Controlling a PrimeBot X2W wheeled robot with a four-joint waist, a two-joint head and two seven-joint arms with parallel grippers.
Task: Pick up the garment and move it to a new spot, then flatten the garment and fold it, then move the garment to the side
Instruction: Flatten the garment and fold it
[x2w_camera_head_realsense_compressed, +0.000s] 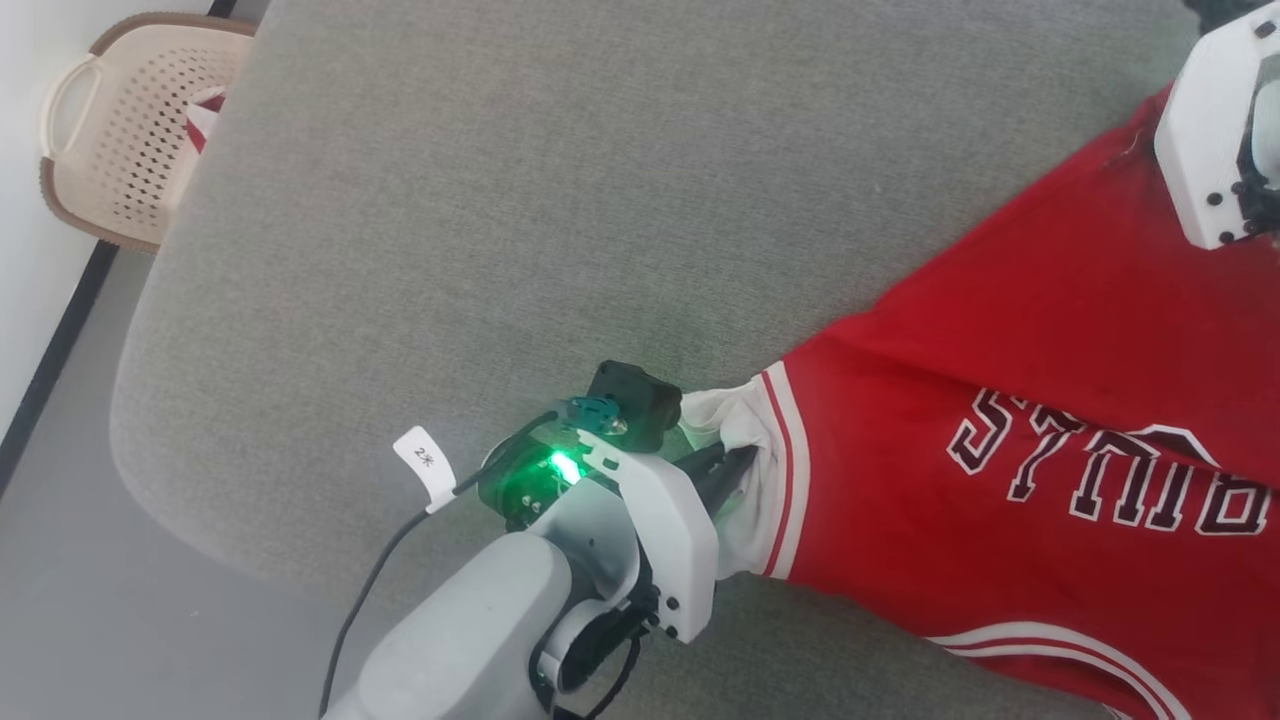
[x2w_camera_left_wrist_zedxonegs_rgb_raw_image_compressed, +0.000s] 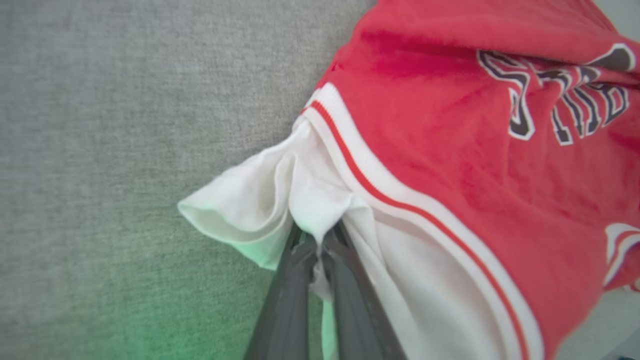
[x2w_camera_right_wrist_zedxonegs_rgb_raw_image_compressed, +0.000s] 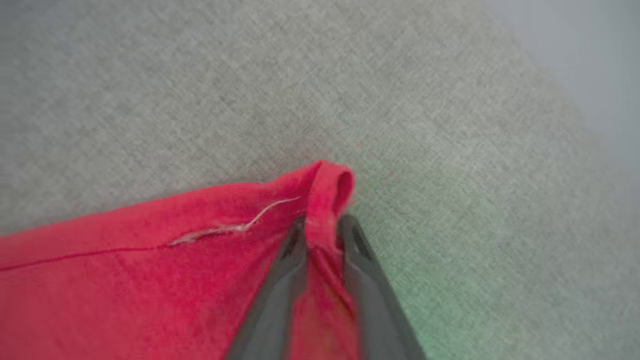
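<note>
Nearest the head camera, our pale grey left forearm (x2w_camera_head_realsense_compressed: 480, 620) rises from the lower edge and ends in the left gripper (x2w_camera_head_realsense_compressed: 728, 468). Its two dark fingers are closed together on the bunched white sleeve (x2w_camera_left_wrist_zedxonegs_rgb_raw_image_compressed: 250, 200) of the red jersey-style garment with striped trim and black-and-white chest lettering (x2w_camera_head_realsense_compressed: 1000, 330). At the upper right of the head view we see the white housing of the right gripper (x2w_camera_right_wrist_zedxonegs_rgb_raw_image_compressed: 325, 225). The right wrist view shows its fingers pinched on a rolled red corner of the cloth (x2w_camera_right_wrist_zedxonegs_rgb_raw_image_compressed: 332, 182).

The garment lies on the grey woven upholstered surface (x2w_camera_head_realsense_compressed: 500, 200). It spreads between the two grips and towards the right edge of the head view, with its lettering upside down to us. The held edge forms its long axis, running from the left gripper diagonally up to the right gripper. The whole body of the cloth therefore lies to the right of the left gripper, and bare surface lies to its left. A beige perforated plastic basket (x2w_camera_head_realsense_compressed: 130, 130) stands well apart at the upper left.

We judge that any carry must move both arms together along parallel paths, keeping this edge taut.
</note>
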